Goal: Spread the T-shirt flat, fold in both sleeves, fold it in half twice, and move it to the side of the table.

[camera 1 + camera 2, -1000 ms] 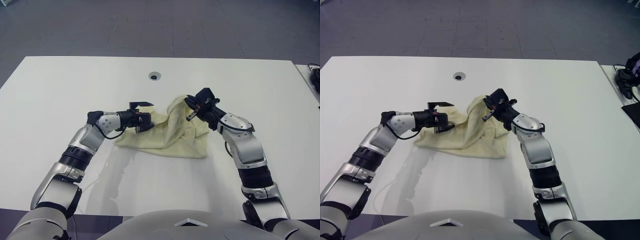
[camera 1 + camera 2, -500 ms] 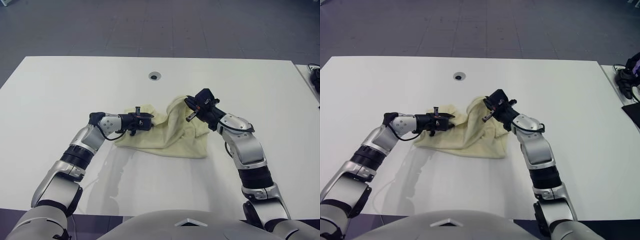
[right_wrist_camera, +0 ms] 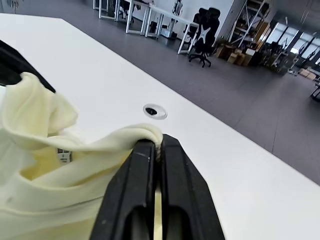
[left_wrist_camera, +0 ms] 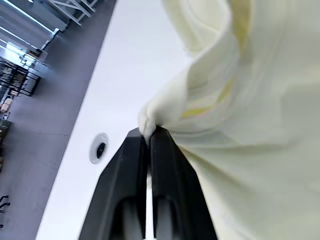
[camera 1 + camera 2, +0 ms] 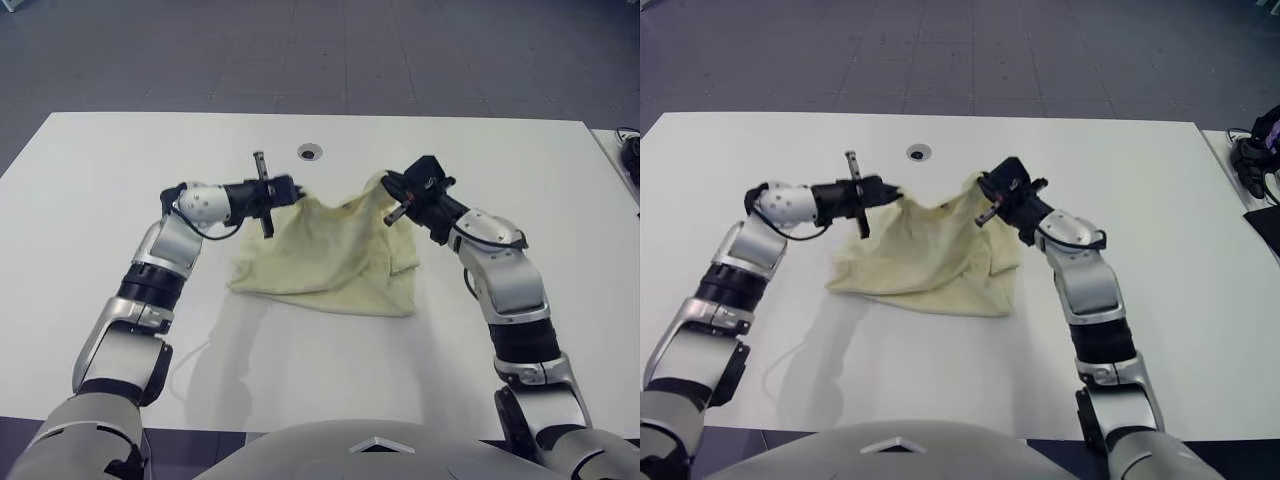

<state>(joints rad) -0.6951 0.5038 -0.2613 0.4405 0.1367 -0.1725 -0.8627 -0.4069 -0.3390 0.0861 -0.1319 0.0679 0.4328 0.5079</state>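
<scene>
Left gripper: two black fingers pressed flat together, a small bunched fold of pale yellow T-shirt pinched at their tips. From the pinch the fabric drapes away in soft folds and creases, with a rolled edge running off beyond the tips. White table lies under it. A round cable grommet sits in the tabletop just beside the fingers. Past the table edge: grey floor, with metal racks far off.
</scene>
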